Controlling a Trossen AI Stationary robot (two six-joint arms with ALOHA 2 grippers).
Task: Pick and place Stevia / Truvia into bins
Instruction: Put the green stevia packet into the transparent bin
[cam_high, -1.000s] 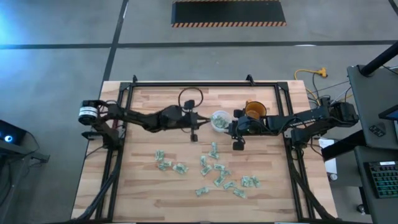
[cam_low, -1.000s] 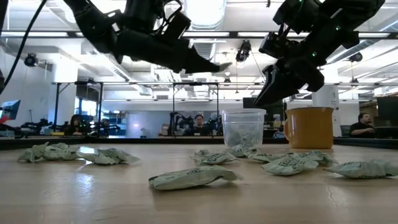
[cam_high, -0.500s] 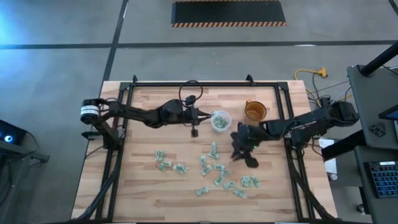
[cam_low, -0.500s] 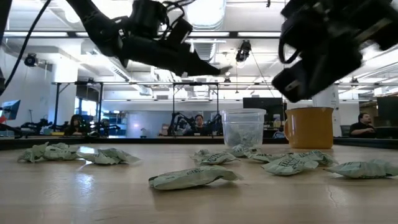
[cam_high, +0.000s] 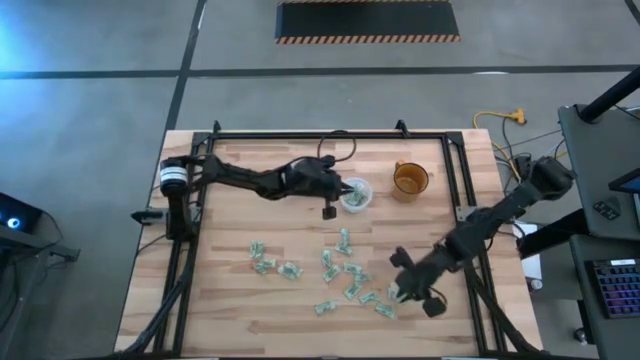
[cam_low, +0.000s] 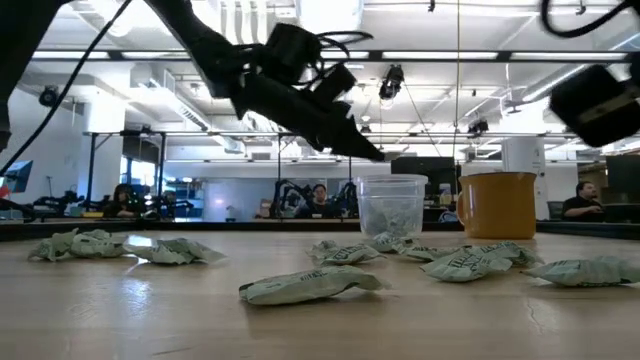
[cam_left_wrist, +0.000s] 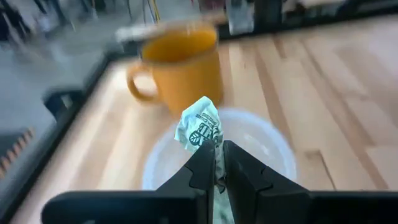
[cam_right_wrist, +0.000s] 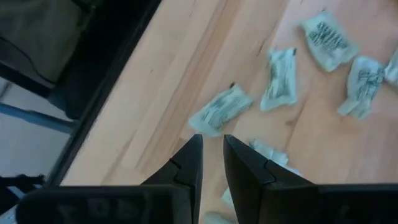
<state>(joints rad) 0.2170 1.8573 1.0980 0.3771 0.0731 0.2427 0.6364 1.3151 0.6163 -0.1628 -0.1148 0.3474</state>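
Dark left gripper (cam_left_wrist: 219, 163): my fingers are pinched tight on one crumpled Stevia sachet (cam_left_wrist: 200, 126), which sticks up between the tips.
Below my left gripper: the clear plastic cup (cam_left_wrist: 273, 144), its rim right under the sachet; sachets already lie inside it (cam_low: 390, 214).
Beyond the cup: the orange mug (cam_left_wrist: 185, 65), just beside it, handle turned to the back left.
My right gripper (cam_right_wrist: 210, 163): fingers narrowly parted, nothing between them, low over the loose sachets (cam_high: 345, 275) near the table's front right edge (cam_high: 505, 345).
Open room: bare wood (cam_high: 250, 205) lies on the far side of the cup from the mug; the sachet scatter fills the middle front.
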